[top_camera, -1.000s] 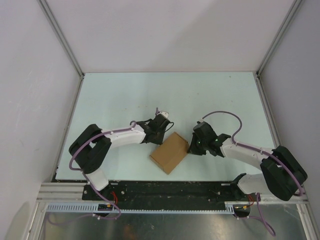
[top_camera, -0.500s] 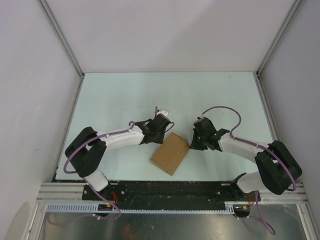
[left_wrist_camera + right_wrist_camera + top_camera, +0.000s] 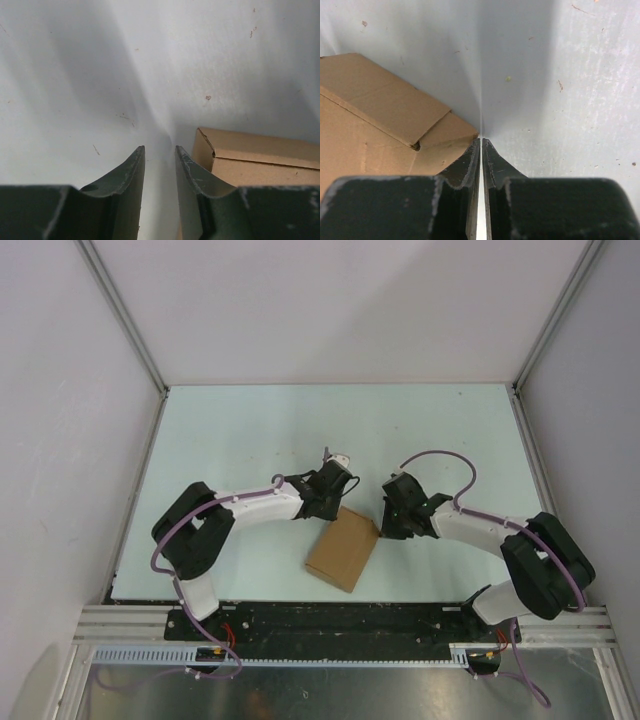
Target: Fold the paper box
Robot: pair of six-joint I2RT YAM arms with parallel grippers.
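From above, the paper box (image 3: pixel 343 550) lies near the front edge of the table (image 3: pixel 250 430), between the two arms. It already reads as a closed, flat carton rather than a sheet. The left gripper (image 3: pixel 338 506) is down at its far-left corner and the right gripper (image 3: pixel 386 530) is at its far-right corner. I'd call this the finishing step: pressing the end flaps home.

In the left wrist view the jaws are a little apart with nothing between them. The box's corner is just beside the nearer finger (image 3: pixel 192 172); whether they touch is hard to say.

In the right wrist view the jaws are pinched together on nothing, with the tips at the box's end. A flap there sits slightly proud, with a dark gap at its corner.

The next move, I judge, is a gentle push to seat that flap without sliding the light box away. The cardboard is plain brown and unmarked, with crisp creases.
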